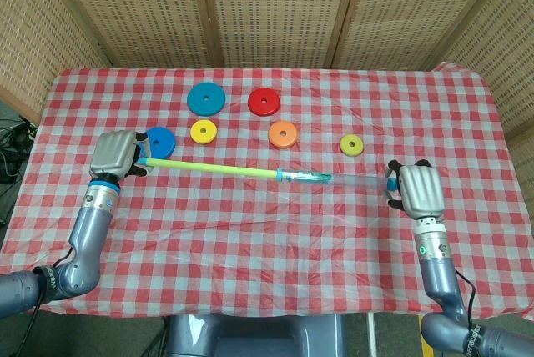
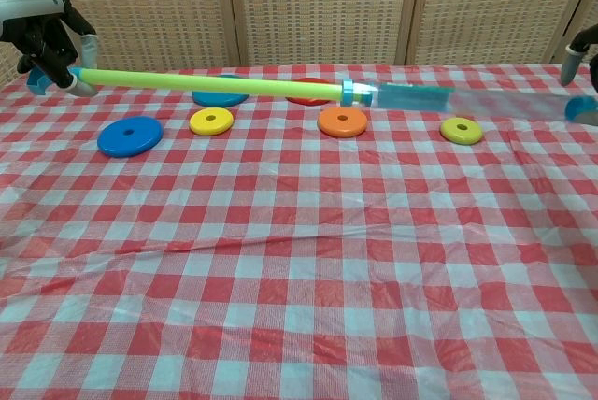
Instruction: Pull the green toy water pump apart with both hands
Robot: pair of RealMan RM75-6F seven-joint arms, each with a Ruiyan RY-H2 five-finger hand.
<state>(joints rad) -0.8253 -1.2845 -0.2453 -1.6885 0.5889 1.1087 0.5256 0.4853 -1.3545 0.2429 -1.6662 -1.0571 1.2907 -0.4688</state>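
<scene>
The toy water pump hangs above the table, stretched out long. Its green plunger rod (image 1: 213, 168) (image 2: 206, 83) runs from my left hand (image 1: 115, 153) (image 2: 42, 31), which grips the rod's left end. A blue collar (image 1: 279, 176) (image 2: 348, 92) joins the rod to the clear tube (image 1: 355, 180) (image 2: 467, 101). My right hand (image 1: 417, 190) (image 2: 581, 45) grips the tube's blue right end at the table's right side; the chest view shows only its edge. The rod still sits inside the tube.
Flat discs lie on the checked tablecloth (image 1: 267, 240) behind the pump: a large teal one (image 1: 205, 98), red (image 1: 264, 102), blue (image 1: 158, 142), yellow (image 1: 204, 131), orange (image 1: 283, 133) and a small yellow one (image 1: 351, 144). Wicker screens (image 1: 267, 7) stand behind the table.
</scene>
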